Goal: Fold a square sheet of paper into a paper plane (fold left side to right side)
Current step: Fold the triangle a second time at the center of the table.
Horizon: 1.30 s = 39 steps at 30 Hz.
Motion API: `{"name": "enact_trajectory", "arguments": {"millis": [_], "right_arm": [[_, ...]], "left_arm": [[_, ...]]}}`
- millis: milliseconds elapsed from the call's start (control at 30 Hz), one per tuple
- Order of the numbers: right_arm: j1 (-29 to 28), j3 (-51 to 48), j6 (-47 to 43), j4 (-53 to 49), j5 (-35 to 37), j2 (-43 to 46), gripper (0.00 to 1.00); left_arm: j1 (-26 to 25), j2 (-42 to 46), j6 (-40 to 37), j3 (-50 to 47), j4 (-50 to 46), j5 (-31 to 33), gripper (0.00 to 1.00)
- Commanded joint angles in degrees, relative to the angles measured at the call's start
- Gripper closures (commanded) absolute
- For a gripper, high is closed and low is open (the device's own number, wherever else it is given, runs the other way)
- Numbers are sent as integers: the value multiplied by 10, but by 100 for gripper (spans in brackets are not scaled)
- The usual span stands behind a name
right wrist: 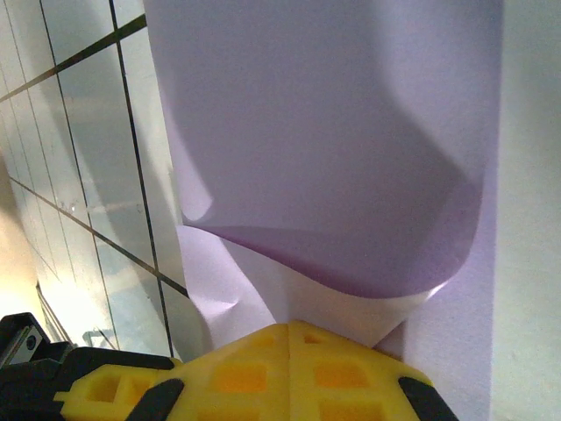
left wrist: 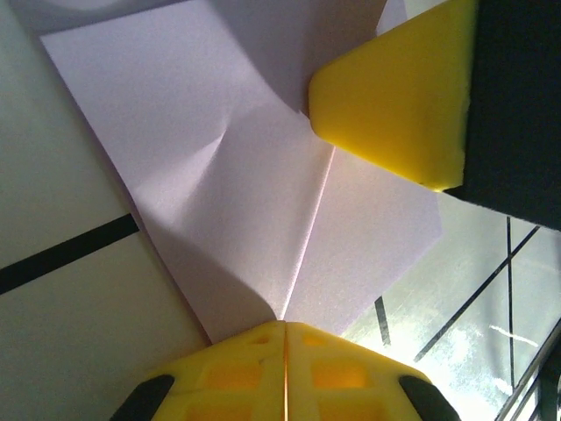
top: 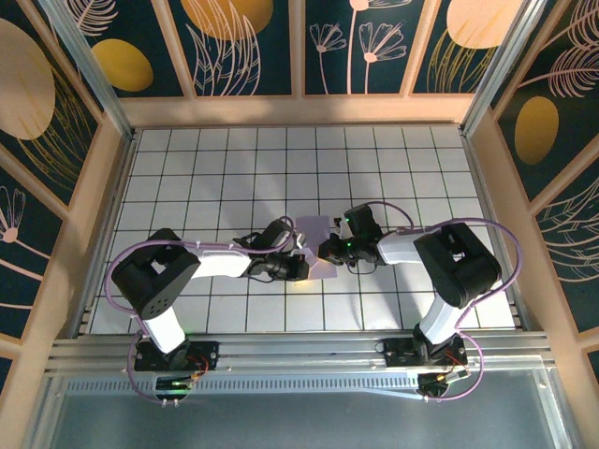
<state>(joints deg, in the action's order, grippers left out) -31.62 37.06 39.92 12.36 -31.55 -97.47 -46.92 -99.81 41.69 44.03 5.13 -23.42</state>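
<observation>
Left pincer (left wrist: 285, 326) closed, pinching sheet (left wrist: 237, 167) at crease (left wrist: 312, 232) end. Right pincer (right wrist: 289, 328) closed, apparently nipping curled flap (right wrist: 333, 140). Sheet lies dead ahead of both, between them; crease runs away from left pincer. Arms equally near.

One square sheet of paper (left wrist: 202, 149) (seemingly part-folded); two pincers, left pincer (left wrist: 285, 338) and right pincer (right wrist: 289, 338).

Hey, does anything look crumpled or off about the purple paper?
Yes. The square sheet of paper has a small stray dimple beside its centre crease, and one flap bulges in a loose curl instead of lying flat.
</observation>
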Motion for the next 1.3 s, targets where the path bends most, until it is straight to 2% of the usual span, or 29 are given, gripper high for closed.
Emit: {"name": "enact_trajectory", "arguments": {"millis": [0,367,567,867,1267], "right_arm": [[-7,0,-16,-51,32,-18,100],[-7,4,-19,-59,35,-21,100],[-7,5,-20,-62,35,-20,100],[-7,6,-22,-64,35,-19,100],[-8,7,-23,-66,34,-18,100]], "left_arm": [[1,6,5,-20,-3,-23,92],[-2,13,-5,-42,-15,-30,94],[-2,51,-9,-50,-17,-33,95],[12,114,-5,-27,-41,17,96],[14,3,-24,40,-41,33,100]]}}
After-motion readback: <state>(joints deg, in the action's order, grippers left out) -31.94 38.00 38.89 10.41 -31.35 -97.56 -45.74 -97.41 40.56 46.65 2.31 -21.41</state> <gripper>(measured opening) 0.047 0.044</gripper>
